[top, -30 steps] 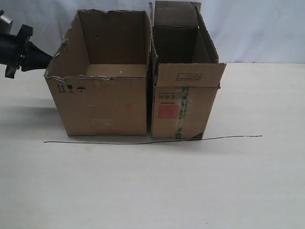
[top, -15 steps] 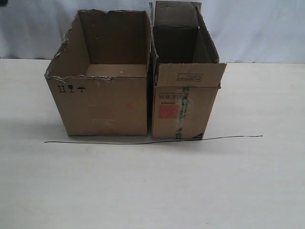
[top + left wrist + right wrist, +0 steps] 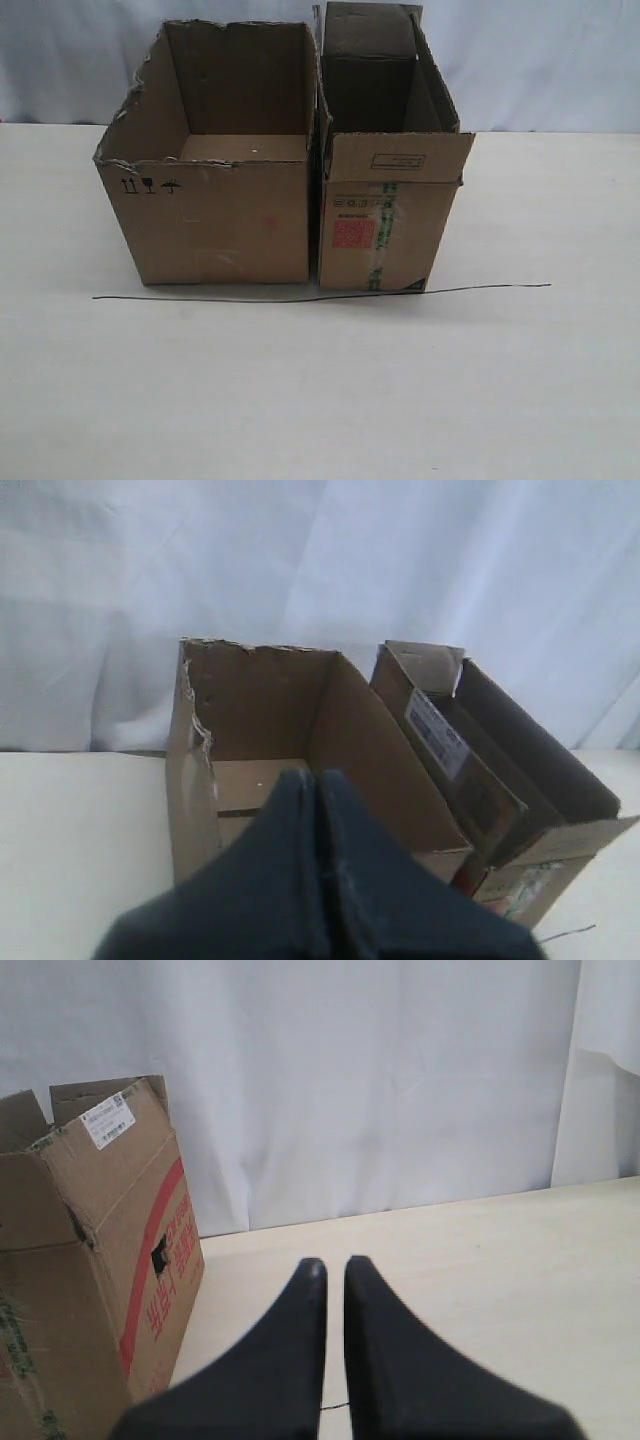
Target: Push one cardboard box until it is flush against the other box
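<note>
The wide torn-rimmed cardboard box (image 3: 215, 225) stands on the table left of the taller red-labelled other box (image 3: 385, 215). Only a thin dark seam shows between their sides, and I cannot tell whether they touch all along. Neither gripper appears in the exterior view. In the left wrist view my left gripper (image 3: 318, 776) is shut with nothing in it, held off from the wide box (image 3: 260, 730) and the other box (image 3: 520, 790). My right gripper (image 3: 334, 1265) has its fingers almost together, empty, above bare table and apart from the other box (image 3: 100, 1260).
A thin black line (image 3: 320, 296) runs across the pale table (image 3: 320, 400) just in front of both boxes. A white curtain (image 3: 540, 60) hangs behind them.
The left arm, seen at the left edge of the exterior view one second ago, has drawn out of that view. Both boxes stay where they were.
</note>
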Tool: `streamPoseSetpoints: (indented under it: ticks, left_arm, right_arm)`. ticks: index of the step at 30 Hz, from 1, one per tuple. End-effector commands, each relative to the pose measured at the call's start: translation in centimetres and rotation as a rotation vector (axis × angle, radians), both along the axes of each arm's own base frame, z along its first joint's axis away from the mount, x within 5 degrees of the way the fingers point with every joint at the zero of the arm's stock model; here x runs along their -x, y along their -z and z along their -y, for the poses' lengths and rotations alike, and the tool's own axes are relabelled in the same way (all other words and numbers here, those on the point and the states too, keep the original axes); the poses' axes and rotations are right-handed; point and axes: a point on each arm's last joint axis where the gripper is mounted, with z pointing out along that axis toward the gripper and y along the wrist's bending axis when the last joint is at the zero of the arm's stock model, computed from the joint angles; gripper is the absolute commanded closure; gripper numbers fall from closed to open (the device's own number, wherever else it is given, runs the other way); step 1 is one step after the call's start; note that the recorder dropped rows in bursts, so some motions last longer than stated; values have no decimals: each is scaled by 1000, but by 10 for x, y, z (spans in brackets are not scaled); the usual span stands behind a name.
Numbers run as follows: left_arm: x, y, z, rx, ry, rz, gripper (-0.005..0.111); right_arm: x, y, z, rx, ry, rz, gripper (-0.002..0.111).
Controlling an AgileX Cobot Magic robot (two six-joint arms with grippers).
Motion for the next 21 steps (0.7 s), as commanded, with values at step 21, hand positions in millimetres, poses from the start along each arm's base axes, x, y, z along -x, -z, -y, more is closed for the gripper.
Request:
streamPoseSetpoints:
  ticks: [21]
  left_arm:
    - [112,108,32,27,167,176,107]
  right_arm:
    - [0,0,0,-7,2,8,103]
